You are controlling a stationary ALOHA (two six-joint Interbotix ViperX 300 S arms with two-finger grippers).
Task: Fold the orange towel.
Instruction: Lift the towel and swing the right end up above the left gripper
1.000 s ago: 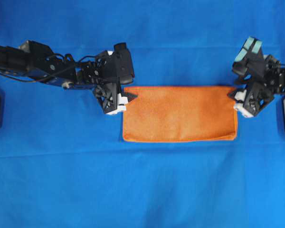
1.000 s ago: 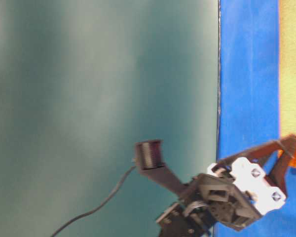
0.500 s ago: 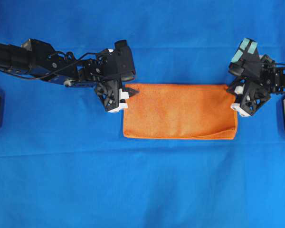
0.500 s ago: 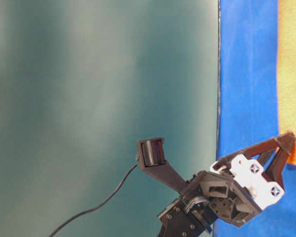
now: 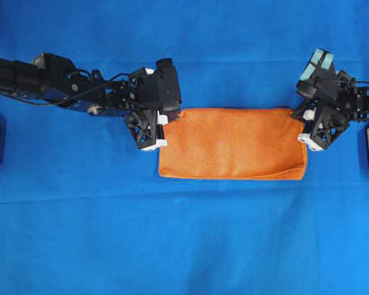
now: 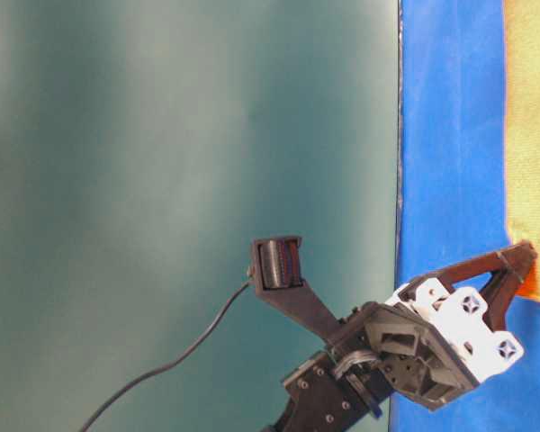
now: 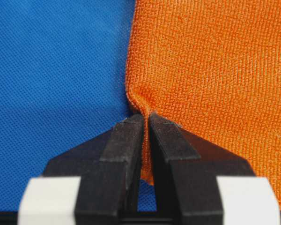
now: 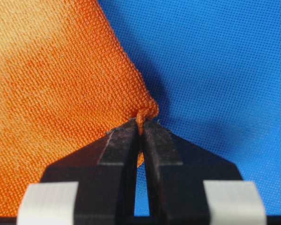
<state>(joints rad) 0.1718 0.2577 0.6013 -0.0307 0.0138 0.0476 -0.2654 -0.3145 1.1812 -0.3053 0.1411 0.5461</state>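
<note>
blue table cloth (image 5: 184, 246), dull green wall (image 6: 180, 180)

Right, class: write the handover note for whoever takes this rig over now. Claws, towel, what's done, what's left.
Left claw: shut on the orange towel, pinching its far left corner.
Right claw: shut on the towel's far right corner.
Towel: lies flat on the blue cloth as a wide rectangle, apparently folded in half once; a lower layer peeks out at the near right edge.
Left: probably carry both pinched corners toward the near edge, then release.
</note>
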